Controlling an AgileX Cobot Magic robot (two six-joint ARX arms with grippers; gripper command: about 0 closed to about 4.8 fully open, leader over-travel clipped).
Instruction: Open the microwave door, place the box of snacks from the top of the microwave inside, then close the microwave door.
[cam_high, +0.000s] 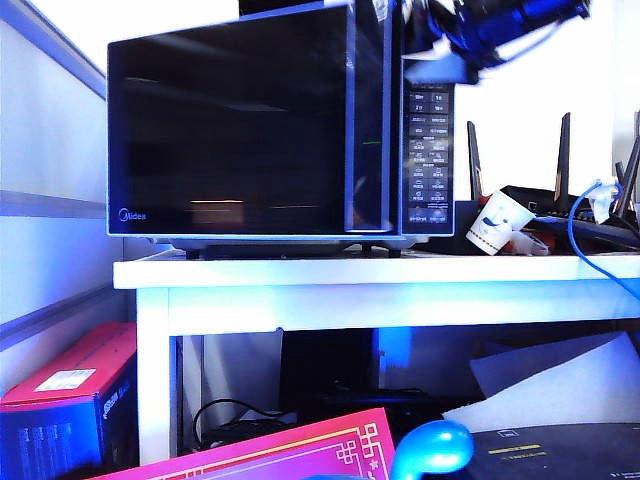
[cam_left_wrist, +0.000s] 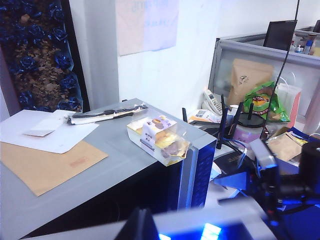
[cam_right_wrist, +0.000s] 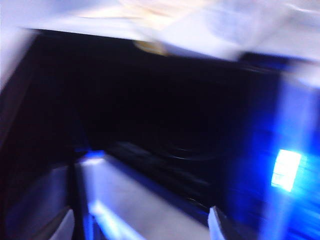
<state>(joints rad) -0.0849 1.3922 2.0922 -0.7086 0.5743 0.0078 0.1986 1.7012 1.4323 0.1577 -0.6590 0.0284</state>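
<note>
The right gripper (cam_right_wrist: 140, 226) hangs just in front of the microwave (cam_high: 425, 140), level with its upper half. Its wrist view is badly smeared, but two fingertips show well apart with what seems to be the microwave door's handle strip between them, so the pincer is wide but not empty. The left gripper (cam_left_wrist: 142, 225) is out of sight in the exterior view, and I cannot tell whether it is wide or narrow. Next comes the microwave door (cam_high: 230, 140). Its handle strip (cam_high: 365, 120) seems to stand forward of the button panel, so I judge it partly open, though not wide enough for loading. Behind it the right wrist view gives only darkness that may be the cavity. On top of the microwave, at the front corner above the button panel, lies the box of snacks (cam_left_wrist: 159, 139), close to the front edge and untouched. It looks light, with thin clear walls that would likely flex or crack under a hard squeeze and smooth sides that could slip. A gentle pinch across its short width, near the middle of its length, seems safest, lifting straight up. Further back on the microwave's top lie a brown envelope (cam_left_wrist: 45, 167) and a white sheet (cam_left_wrist: 50, 132), well apart from the box.
</note>
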